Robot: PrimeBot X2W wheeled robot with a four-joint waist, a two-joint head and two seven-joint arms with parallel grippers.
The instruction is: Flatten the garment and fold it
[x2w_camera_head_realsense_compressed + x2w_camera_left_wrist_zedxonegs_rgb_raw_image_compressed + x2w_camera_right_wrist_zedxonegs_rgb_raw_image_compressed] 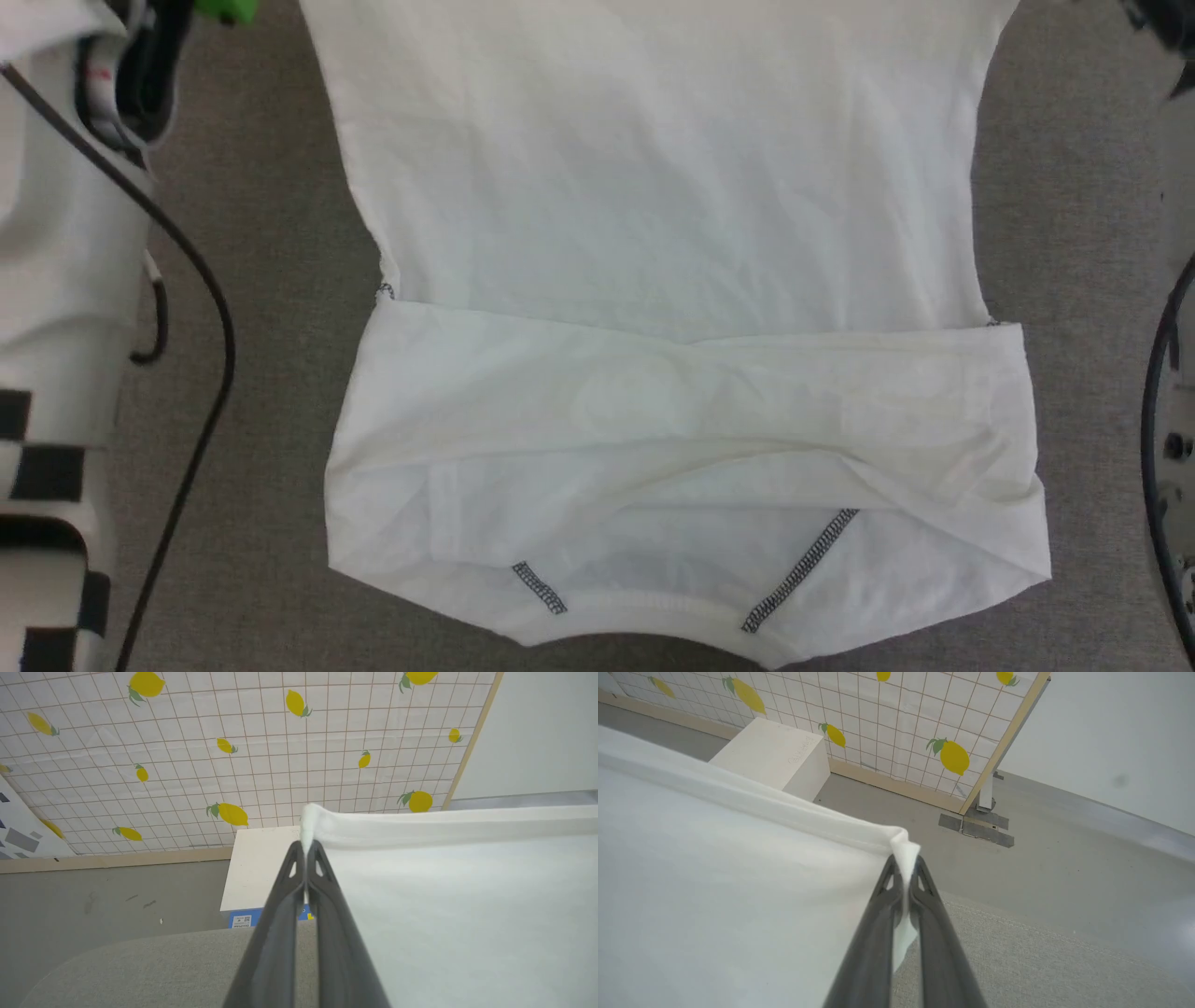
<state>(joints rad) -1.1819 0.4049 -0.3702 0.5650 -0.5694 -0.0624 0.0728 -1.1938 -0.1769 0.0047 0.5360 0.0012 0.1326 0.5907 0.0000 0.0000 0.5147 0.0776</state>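
My left pincer [306, 847] and my right pincer [905, 861] are each clamped shut on a corner of the garment [653, 187].
White fabric is pinched at both pairs of fingertips, and a rolled edge runs off from each grip. The shirt hangs from the grips down to the grey table [261, 280], its near part folded over, with the collar and stitched seams showing. A white box [257, 872] stands on the floor beyond.
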